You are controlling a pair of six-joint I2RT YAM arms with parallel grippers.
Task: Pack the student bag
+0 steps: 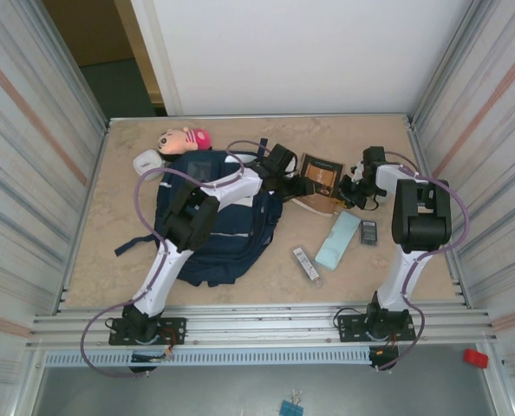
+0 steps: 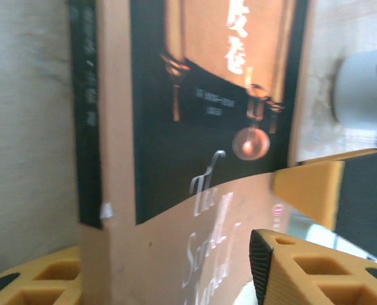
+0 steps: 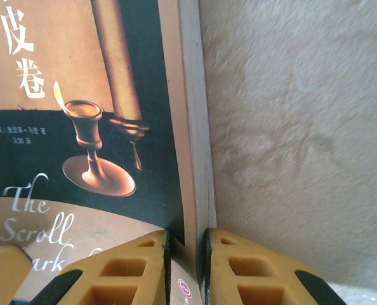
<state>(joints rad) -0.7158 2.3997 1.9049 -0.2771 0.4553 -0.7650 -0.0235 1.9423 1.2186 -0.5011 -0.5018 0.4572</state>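
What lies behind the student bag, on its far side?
A doll's head with a pink cap and a small white object show at the far edge of the student bag. Whatever continues below the head is covered by the bag.

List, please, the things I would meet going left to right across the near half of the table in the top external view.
student bag → small clear striped packet → pale teal pouch → small dark device

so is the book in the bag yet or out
Out. The book lies right of the bag over bare table, its edge pinched in the right claw.
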